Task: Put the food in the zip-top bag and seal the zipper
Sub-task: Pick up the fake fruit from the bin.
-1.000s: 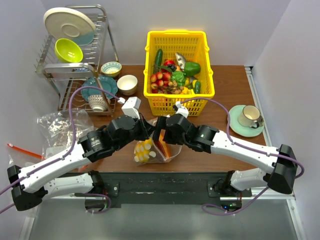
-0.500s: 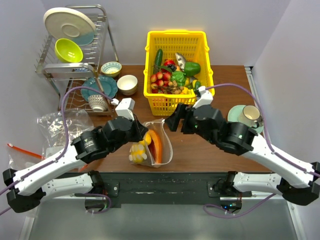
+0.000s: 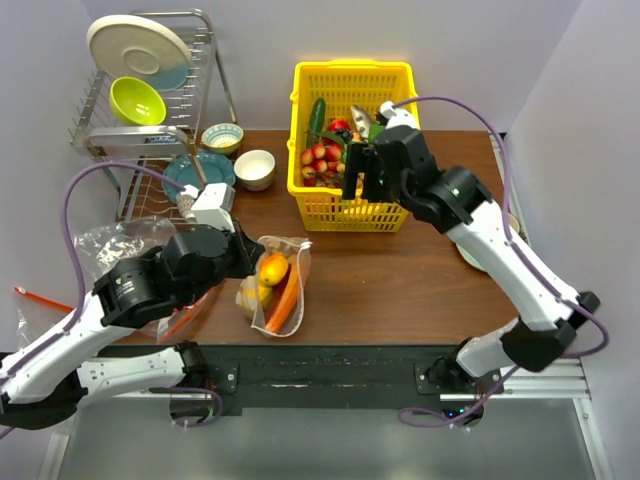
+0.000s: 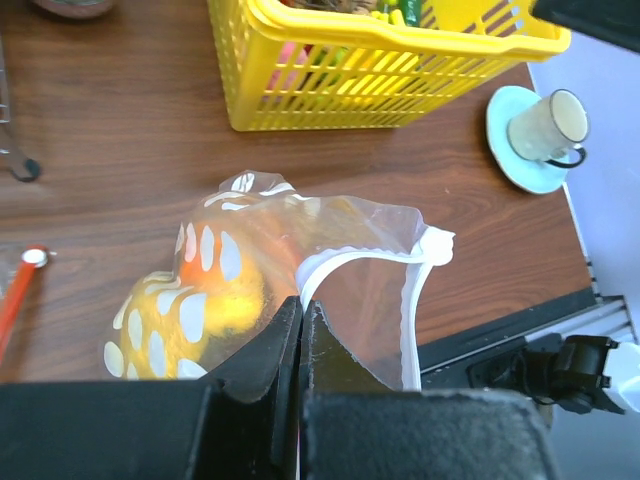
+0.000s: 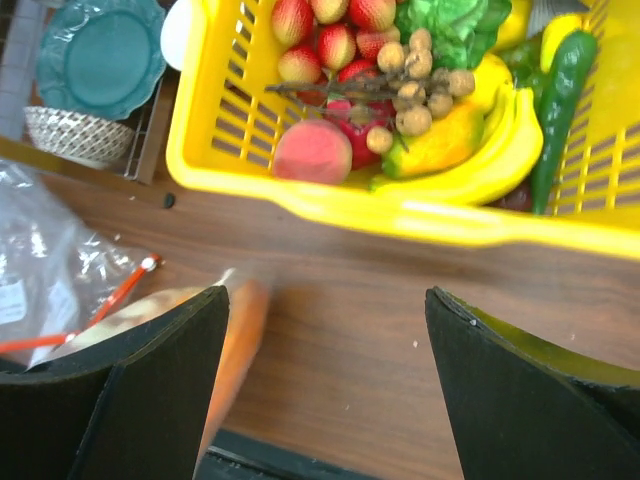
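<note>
From above, bag (image 3: 278, 290): hanging above the table (image 3: 400, 290), near the front edge, orange and yellow food (image 3: 272, 270) inside.
From above, left gripper (image 3: 243, 262): at the bag's left edge.
From above, right gripper (image 3: 362, 175): over the yellow basket (image 3: 345, 210).
Left wrist, left gripper (image 4: 302, 325): pressed together, pinching the bag (image 4: 240, 250) by its white zipper (image 4: 407, 310).
Right wrist, right gripper (image 5: 325, 300): spread wide, holding nothing, near the basket (image 5: 330, 215) with a peach (image 5: 312, 150) and a banana (image 5: 505, 150).

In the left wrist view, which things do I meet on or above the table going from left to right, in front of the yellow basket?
thin red-orange strip → zip-top bag → cup on its saucer
</note>
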You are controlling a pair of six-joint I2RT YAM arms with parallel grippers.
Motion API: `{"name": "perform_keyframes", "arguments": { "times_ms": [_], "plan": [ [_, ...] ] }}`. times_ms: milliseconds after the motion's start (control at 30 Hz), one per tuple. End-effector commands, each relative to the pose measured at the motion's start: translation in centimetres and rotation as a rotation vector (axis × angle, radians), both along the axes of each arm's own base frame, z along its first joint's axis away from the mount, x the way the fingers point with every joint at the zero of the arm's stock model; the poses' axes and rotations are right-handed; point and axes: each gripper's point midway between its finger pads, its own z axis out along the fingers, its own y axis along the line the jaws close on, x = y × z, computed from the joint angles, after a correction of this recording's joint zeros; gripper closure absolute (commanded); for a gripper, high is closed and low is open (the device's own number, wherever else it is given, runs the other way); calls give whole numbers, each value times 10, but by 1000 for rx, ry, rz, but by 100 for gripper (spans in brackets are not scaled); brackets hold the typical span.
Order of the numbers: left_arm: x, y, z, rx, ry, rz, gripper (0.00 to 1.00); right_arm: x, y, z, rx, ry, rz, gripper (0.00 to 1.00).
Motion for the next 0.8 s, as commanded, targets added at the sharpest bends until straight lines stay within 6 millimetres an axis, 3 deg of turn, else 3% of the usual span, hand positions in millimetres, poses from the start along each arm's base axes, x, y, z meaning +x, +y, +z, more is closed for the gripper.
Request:
{"name": "perform_keyframes", "arguments": {
  "times_ms": [0, 67, 100, 133, 200, 267, 333, 367, 533, 767],
  "plan": [
    [3, 15, 0, 81, -23, 29, 100, 29, 8, 23, -17, -53, 88, 18],
    [3, 10, -9, 99, -9, 11, 100, 49, 19, 8, -63, -45, 132, 18],
    [4, 7, -17, 109, -2, 6, 100, 58, 19, 13, -71, -62, 138, 18],
    [4, 4, -21, 112, 4, -2, 100, 71, 27, -3, -103, -42, 154, 18],
    [5, -4, -33, 126, 19, -22, 100, 85, 31, -2, -125, -60, 191, 18],
    [6, -12, -41, 129, 32, -41, 100, 102, 41, -27, -165, -23, 232, 19],
    [8, -20, -48, 132, 42, -54, 100, 114, 49, -33, -163, -23, 275, 22],
    [7, -24, -50, 126, 49, -68, 100, 121, 56, -50, -191, -6, 309, 24],
    [8, -36, -61, 136, 77, -93, 100, 144, 80, -80, -230, -32, 432, 24],
    [9, -40, -61, 127, 84, -89, 100, 176, 91, -127, -341, -46, 482, 23]
  ]
}}
